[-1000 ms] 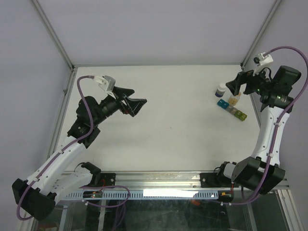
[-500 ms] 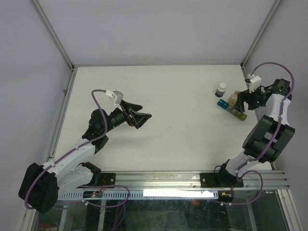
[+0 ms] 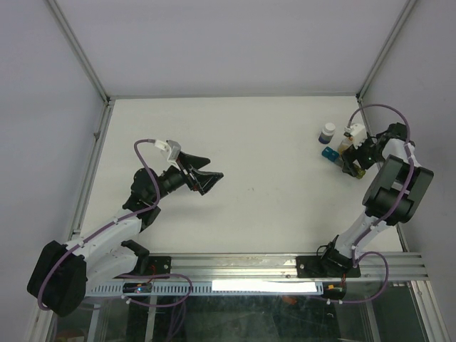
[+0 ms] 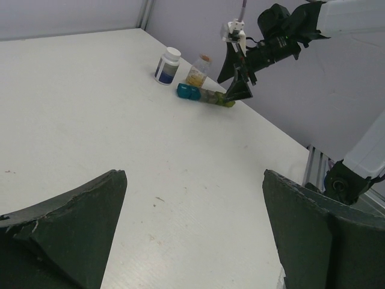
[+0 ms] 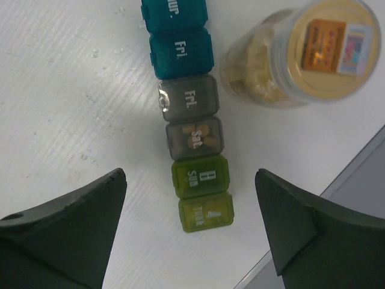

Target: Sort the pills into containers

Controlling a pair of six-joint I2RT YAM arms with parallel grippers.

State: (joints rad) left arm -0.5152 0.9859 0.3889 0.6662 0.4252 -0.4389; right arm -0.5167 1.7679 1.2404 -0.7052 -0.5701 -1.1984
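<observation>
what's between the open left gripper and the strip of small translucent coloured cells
Only bare white tabletop between the left gripper and the strip of coloured cells; the left wrist view shows it.

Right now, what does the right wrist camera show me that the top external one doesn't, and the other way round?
Right wrist only: the day words on the lids of the containers, and tan pills showing through the grey Sat. lid. Top external only: the left claw, open over the left half of the table, and the white-capped bottle. Both: the containers, the orange-tinted bottle beside them, and the right claw open over them.
</observation>
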